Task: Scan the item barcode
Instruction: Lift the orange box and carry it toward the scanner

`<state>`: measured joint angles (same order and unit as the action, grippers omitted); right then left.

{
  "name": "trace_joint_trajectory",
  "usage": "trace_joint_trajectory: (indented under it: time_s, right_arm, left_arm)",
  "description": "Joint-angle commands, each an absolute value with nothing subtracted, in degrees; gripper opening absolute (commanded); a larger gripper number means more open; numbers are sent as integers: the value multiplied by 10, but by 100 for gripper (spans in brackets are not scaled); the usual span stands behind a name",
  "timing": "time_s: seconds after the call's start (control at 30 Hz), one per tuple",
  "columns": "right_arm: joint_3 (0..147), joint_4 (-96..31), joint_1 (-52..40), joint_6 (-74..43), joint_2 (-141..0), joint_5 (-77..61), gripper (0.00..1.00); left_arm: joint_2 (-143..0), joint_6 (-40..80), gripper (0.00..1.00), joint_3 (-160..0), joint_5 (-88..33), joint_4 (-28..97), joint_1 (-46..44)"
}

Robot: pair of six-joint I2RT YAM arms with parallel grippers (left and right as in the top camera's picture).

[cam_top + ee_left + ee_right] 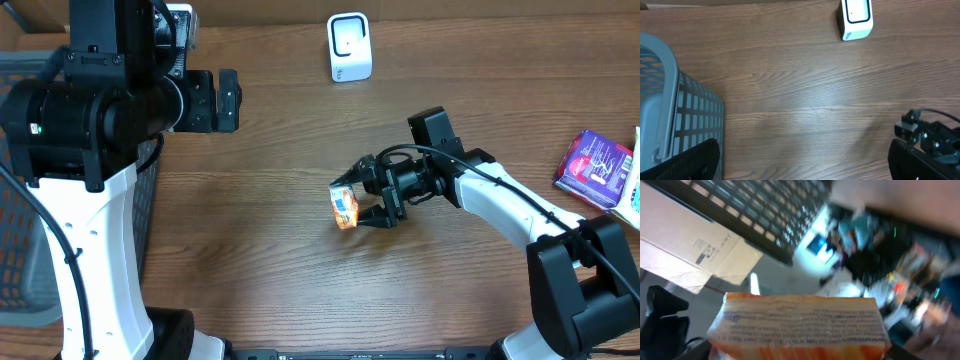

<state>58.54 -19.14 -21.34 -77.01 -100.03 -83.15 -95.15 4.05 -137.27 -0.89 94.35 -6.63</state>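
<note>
The item is a small orange packet with fine print on it, held near the table's middle. My right gripper is shut on it, one finger on each side, pointing left. The right wrist view shows the packet filling the space between the dark fingers, printed face to the camera. No barcode is legible. The white scanner stands at the far edge, also in the left wrist view. My left gripper hangs open and empty above the table at the far left.
A grey mesh basket stands on the table's left side, its rim in the left wrist view. A purple packet lies at the right edge beside a pale one. The right arm shows at the lower right.
</note>
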Motion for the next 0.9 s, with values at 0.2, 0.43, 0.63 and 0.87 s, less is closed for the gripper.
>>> trace_joint_trajectory:
  time_s: [0.2,0.43,0.63,0.87]
  right_arm:
    - [596,114,-201,-553,-1003,-396,67]
    - [602,204,-201,-434,-1004,-28,65]
    - [658,220,-201,-299,-1044,65,66]
    - [795,227,-201,-178,-1155,75,68]
  left_arm:
    - [-954,30,100,-1380,-15,943,-64]
    - [-954,30,100,-1380,-15,943,-64]
    - [-954,30,100,-1380,-15,943,-64]
    - [-954,30,100,-1380,-15,943,-64]
